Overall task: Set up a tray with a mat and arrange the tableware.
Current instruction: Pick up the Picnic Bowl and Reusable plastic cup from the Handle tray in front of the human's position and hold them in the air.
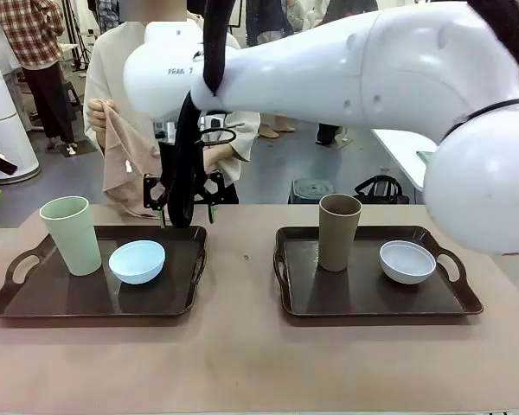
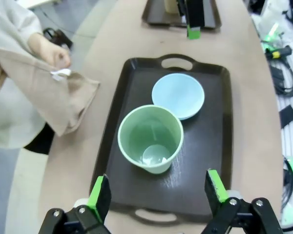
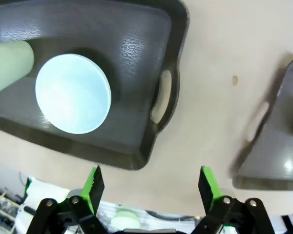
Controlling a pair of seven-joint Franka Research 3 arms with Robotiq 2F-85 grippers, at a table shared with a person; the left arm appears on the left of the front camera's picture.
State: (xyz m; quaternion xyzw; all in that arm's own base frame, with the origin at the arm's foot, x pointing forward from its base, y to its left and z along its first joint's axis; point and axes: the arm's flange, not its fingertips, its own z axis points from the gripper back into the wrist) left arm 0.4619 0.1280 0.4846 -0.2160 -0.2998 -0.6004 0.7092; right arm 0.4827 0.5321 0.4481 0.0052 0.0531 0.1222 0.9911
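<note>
The left tray point(image 1: 35, 298) holds a pale green cup point(image 1: 72, 235) and a light blue bowl point(image 1: 137, 261). A tan-brown cup point(image 1: 339, 232) and a white bowl point(image 1: 407, 261) stand on the right tray point(image 1: 363, 298). The person holds a beige cloth mat point(image 1: 121, 160) up beyond the table's far edge. My right gripper point(image 1: 187, 216) hangs open high above the left tray's near right corner; in its wrist view it point(image 3: 150, 185) is empty. My left gripper point(image 2: 157, 195) is open out past the left tray's outer handle.
My right arm point(image 1: 346, 60) spans the table from the right, high above the right tray. Bare tabletop point(image 1: 242, 285) lies between the two trays. Cables and clutter point(image 2: 278, 63) lie beside the table in the left wrist view.
</note>
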